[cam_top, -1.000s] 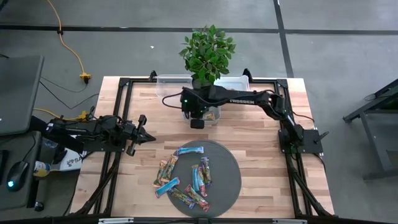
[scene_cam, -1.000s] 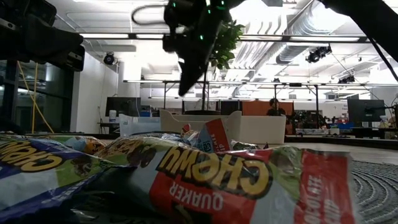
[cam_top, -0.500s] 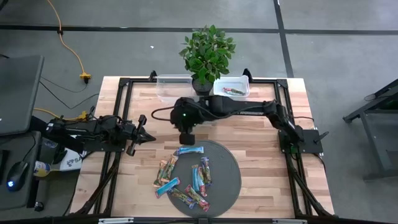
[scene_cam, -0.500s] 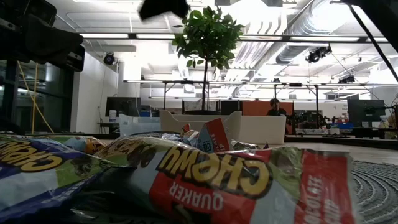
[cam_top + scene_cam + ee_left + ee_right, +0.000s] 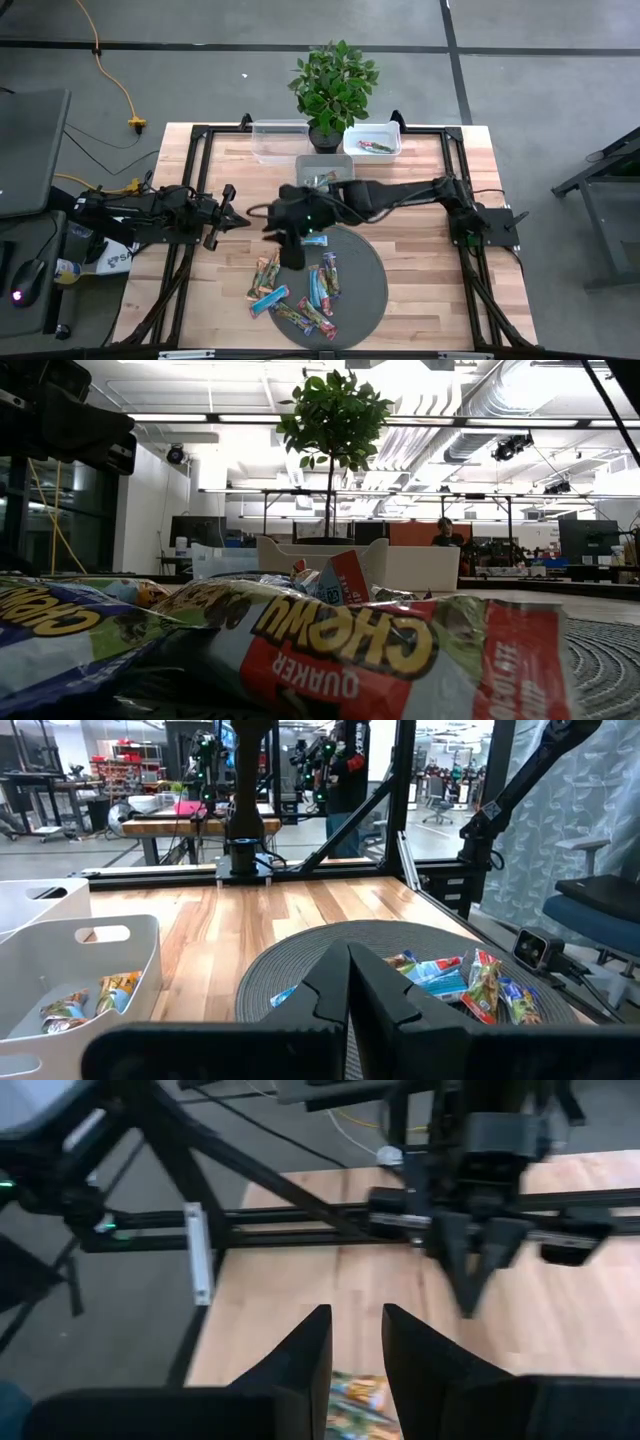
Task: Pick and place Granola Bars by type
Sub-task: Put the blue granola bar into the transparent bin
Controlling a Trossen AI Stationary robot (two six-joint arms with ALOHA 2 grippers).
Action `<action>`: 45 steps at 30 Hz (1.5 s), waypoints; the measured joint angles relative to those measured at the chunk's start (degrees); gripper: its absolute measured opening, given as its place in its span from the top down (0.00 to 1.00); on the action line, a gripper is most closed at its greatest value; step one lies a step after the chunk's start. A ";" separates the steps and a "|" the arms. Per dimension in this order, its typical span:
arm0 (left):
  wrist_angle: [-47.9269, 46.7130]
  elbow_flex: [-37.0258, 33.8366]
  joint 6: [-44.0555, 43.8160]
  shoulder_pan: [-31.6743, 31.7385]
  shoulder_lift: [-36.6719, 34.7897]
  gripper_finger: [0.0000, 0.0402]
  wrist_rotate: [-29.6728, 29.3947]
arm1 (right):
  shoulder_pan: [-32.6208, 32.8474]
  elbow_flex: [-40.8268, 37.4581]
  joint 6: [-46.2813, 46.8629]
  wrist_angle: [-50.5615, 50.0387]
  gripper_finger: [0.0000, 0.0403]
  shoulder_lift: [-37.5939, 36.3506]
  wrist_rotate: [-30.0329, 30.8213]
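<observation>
On the round dark grey woven mat point(image 5: 365, 290), at the near part of the light wooden counter point(image 5: 420, 210), lie the small shiny wrapped Granola Bars point(image 5: 300, 290) in a loose heap, blue, red-pink and yellow-brown together. One blue bar point(image 5: 314, 240) lies at the far edge of the mat. The right claw point(image 5: 291, 257) hangs well above the far left part of the mat, beside this blue bar; its two dark fingers point(image 5: 300, 1360) stand a little apart, released, with nothing between them, and a yellow-brown bar point(image 5: 355, 1395) shows below.

Left of the mat, over the counter's left edge, the left claw point(image 5: 228, 213) waits, its fingers clenched together.

Behind the mat stands a grey rectangular plastic bin point(image 5: 324, 168) with a few bars inside. Farther behind are two more bins: a clear one point(image 5: 278, 138) at the left, and a white one point(image 5: 372, 141) at the right, which holds a red-pink bar. Between these two stands a green potted plant point(image 5: 333, 85).
</observation>
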 joint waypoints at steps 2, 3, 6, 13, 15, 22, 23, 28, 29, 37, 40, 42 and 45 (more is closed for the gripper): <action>0.00 0.00 -0.02 0.00 -0.01 1.00 0.03 | 1.38 0.00 1.23 0.16 0.82 -0.08 0.11; 0.00 0.00 0.00 0.01 -0.02 1.00 0.03 | 2.04 0.00 1.82 0.16 0.82 -0.08 0.17; 0.02 0.02 0.00 0.02 0.00 1.00 0.03 | 3.78 0.00 4.76 0.05 0.82 -0.08 0.48; 0.01 0.01 0.00 0.02 0.00 1.00 0.06 | 7.23 0.00 18.48 0.27 0.82 -0.08 5.68; 0.00 0.02 -0.01 0.01 0.00 1.00 0.08 | 8.27 0.00 22.09 0.23 0.82 -0.08 7.74; 0.00 0.01 0.00 0.02 -0.02 1.00 0.10 | 11.29 0.00 32.25 -0.34 0.82 -0.08 13.94; 0.01 0.01 0.00 0.00 -0.01 1.00 0.10 | 11.59 0.00 33.37 -0.92 0.82 -0.08 14.34; 0.02 0.01 -0.01 0.00 -0.02 1.00 0.12 | 13.35 0.00 44.91 -9.29 0.82 -0.08 17.10; 0.02 0.01 -0.02 0.02 0.00 1.00 0.12 | 13.80 0.00 47.49 -11.94 0.82 -0.08 17.90; 0.02 0.02 -0.02 0.01 0.00 1.00 0.31 | 17.41 -0.02 66.27 -34.33 0.82 -0.08 27.94; 0.02 0.00 -0.02 0.00 -0.01 1.00 0.29 | 17.60 -0.02 68.72 -38.11 0.82 -0.02 28.09; 0.02 0.02 0.00 0.01 -0.02 1.00 0.28 | 17.45 -0.02 69.04 -39.42 0.82 0.23 27.60; 0.02 0.00 -0.01 0.01 -0.02 1.00 0.27 | 17.21 -2.13 70.01 -39.11 0.82 0.33 27.10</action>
